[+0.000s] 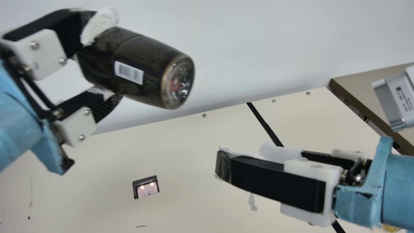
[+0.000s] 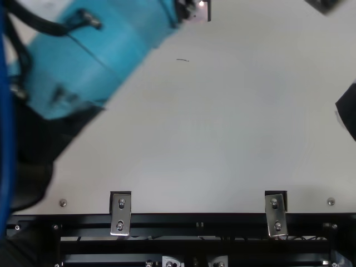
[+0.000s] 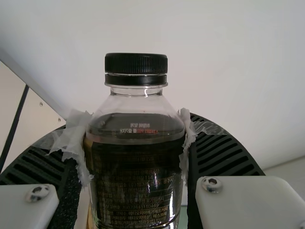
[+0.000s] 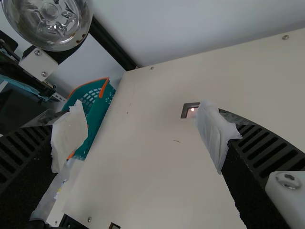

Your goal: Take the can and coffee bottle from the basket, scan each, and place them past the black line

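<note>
Coffee bottle [image 1: 129, 61] is hanging in the air at the main view's upper left, lying tilted in the left claw [image 1: 104, 60], which is gripping it from both sides. In the right wrist view, a teal basket [image 4: 97, 126] with orange handles [image 4: 103, 88] is sitting near the edge of the counter [image 1: 194, 155]; holes are running through its side, and what it is holding, I cannot tell. The bottle itself is carrying something dark, starting just below its clear shoulder. Its ribbed black cap [image 3: 136, 63] is sitting on the neck, and small gold print is covering the dark wrap, with a little red print showing higher up. A white barcode sticker [image 1: 129, 72] is facing the neck camera, and the clear, ridged base is pointing away from the left claw. The right claw [image 1: 244, 158] is standing released, its padded fingers spreading well apart with nothing between them. Down in the counter, a black-framed scanner window [image 1: 148, 190] is glowing with small lights, and a black line [image 1: 266, 127] is running across the surface.
</note>
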You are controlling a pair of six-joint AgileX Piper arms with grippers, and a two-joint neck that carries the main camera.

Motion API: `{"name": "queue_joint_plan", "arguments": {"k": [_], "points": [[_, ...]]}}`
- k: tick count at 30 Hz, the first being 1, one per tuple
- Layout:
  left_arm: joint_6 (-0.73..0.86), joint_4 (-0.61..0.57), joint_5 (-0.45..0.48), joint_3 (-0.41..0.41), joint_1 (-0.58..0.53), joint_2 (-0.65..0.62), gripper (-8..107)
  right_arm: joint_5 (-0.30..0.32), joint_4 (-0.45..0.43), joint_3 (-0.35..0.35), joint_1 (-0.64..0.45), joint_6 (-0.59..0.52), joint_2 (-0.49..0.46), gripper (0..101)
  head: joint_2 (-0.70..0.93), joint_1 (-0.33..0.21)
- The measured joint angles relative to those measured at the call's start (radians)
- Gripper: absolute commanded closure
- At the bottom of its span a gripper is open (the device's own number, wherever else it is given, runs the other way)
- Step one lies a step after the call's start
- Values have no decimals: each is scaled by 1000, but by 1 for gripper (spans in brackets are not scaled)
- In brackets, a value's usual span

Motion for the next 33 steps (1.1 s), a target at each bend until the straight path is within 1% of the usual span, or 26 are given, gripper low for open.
{"name": "queue_joint_plan", "arguments": {"k": [5,11,17,27,33], "points": [[15,0,-32,-33,-64,20,89,0,0,0,0,0,0,0,0,0],[12,15,-47,-41,-109,17,89,0,0,0,0,0,0,0,0,5],[-18,41,-58,-41,-129,-3,89,0,0,0,0,0,0,0,0,5],[-108,117,-70,-49,-153,-19,89,0,0,0,0,0,0,0,0,0],[-116,120,-72,-49,-153,-19,89,0,0,0,0,0,0,0,0,0]]}}
